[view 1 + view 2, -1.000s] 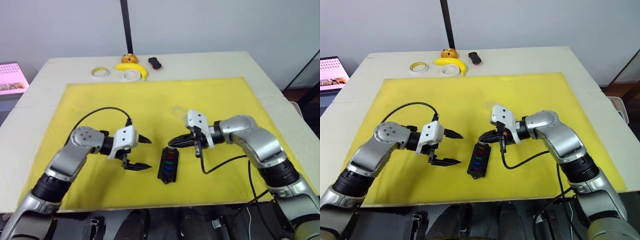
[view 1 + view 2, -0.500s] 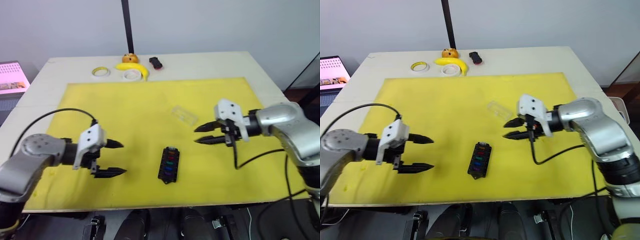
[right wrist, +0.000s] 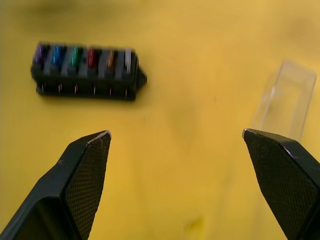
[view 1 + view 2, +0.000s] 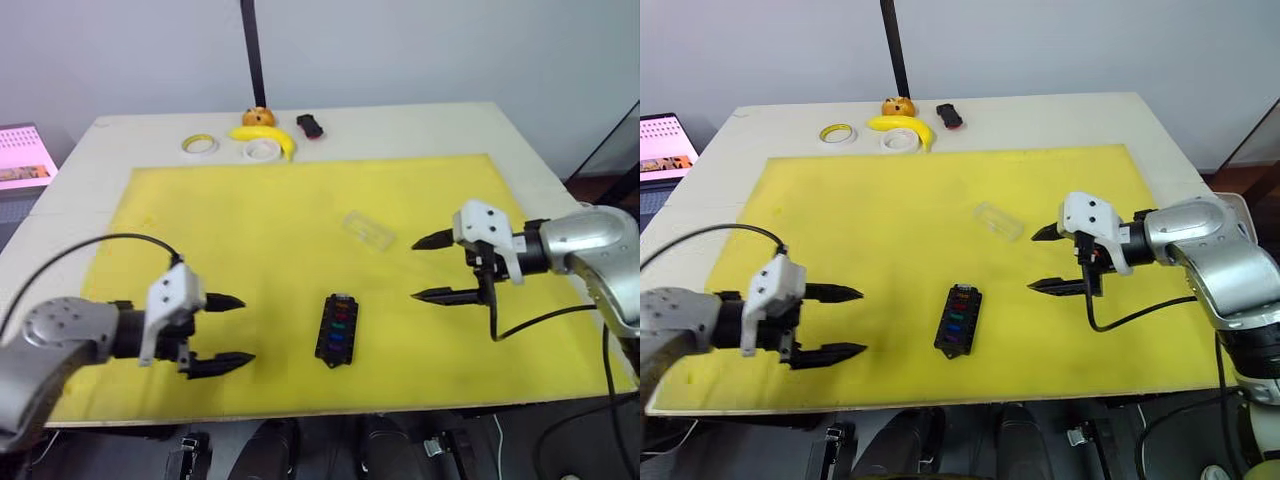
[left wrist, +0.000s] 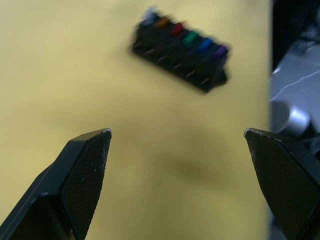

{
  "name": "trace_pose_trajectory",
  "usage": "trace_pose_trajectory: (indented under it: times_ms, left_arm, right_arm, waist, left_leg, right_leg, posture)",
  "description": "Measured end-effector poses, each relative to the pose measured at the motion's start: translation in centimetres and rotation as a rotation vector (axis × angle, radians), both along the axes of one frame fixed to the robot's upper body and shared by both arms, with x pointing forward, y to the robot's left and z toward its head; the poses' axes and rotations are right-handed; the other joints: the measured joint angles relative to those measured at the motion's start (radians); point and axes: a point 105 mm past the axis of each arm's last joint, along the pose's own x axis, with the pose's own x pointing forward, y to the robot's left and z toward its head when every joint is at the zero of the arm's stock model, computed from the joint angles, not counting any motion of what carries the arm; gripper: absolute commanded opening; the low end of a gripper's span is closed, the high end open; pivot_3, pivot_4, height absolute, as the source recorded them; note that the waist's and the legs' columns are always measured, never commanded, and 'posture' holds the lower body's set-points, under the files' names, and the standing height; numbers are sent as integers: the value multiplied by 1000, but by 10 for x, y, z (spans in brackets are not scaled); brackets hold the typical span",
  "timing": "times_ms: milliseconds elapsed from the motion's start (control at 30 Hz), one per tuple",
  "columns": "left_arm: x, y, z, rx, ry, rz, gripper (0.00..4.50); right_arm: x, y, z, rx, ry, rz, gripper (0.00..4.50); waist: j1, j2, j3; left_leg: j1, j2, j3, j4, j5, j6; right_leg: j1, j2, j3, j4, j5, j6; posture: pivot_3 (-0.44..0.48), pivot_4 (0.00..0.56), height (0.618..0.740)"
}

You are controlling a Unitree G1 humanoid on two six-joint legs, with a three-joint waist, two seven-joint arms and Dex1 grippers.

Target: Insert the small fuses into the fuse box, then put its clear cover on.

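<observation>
The fuse box (image 4: 958, 320) lies flat on the yellow mat (image 4: 890, 210), near the mat's front edge and roughly midway between the two arms. All six small fuses (image 3: 82, 56) are seated in its slots in a single row: purple, blue, teal, red, amber and grey, as read in the right wrist view. The clear cover (image 4: 998, 221) lies separately on the mat, behind the box and a little to its right, not touching it.

The left end effector (image 4: 827, 323) hovers to the left of the box with its fingers spread wide, holding nothing. The right end effector (image 4: 1048, 260) hovers to the right of the cover, likewise spread wide and empty.

At the far edge of the surface (image 4: 1060, 120) sit two tape rolls (image 4: 837, 133), a banana (image 4: 900, 126) and a black-and-red object (image 4: 950, 116).
</observation>
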Motion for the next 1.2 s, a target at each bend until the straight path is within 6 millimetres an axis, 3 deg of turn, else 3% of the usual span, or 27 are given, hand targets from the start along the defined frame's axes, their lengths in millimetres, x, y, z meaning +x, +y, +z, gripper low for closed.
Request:
trace_pose_trajectory:
  times_ms: [200, 300, 667, 967, 1200]
  left_arm:
    - [-9, -29, -19, -50, 46, 71, 4500]
    - [-14, -40, -28, -69, 79, 99, 4500]
    - [-14, -38, -29, -38, 81, 98, 4500]
    - [-22, -57, -40, -96, 120, 157, 4500]
    - [-14, -73, -50, -107, 114, 216, 4500]
  right_arm:
    - [7, 21, 13, 38, -29, 19, 4482]
    - [6, 26, 10, 21, 0, 26, 4482]
    - [-5, 52, -14, 44, 88, 67, 4482]
    - [-9, 50, -18, 48, 106, 33, 4482]
    - [-9, 44, -11, 54, 104, -3, 4482]
  waist:
    - [4, 0, 0]
    - [5, -1, 0]
    - [14, 0, 0]
    - [25, 0, 0]
    - [25, 0, 0]
  left_leg:
    - [0, -1, 0, 1, 0, 0]
    - [0, 0, 0, 0, 0, 0]
    - [0, -1, 0, 0, 0, 0]
    - [0, -1, 0, 0, 0, 1]
    - [0, -1, 0, 0, 0, 1]
  right_leg:
    - [1, 0, 0, 0, 0, 0]
    - [0, 0, 0, -1, 0, 0]
    - [0, 0, 0, -1, -2, -3]
    - [1, 0, 0, -2, -2, -3]
    - [1, 0, -1, -2, -2, -3]
  posture:
    - [0, 150, 740]
    - [0, 150, 740]
    - [0, 150, 740]
    - [0, 150, 740]
    - [0, 150, 740]
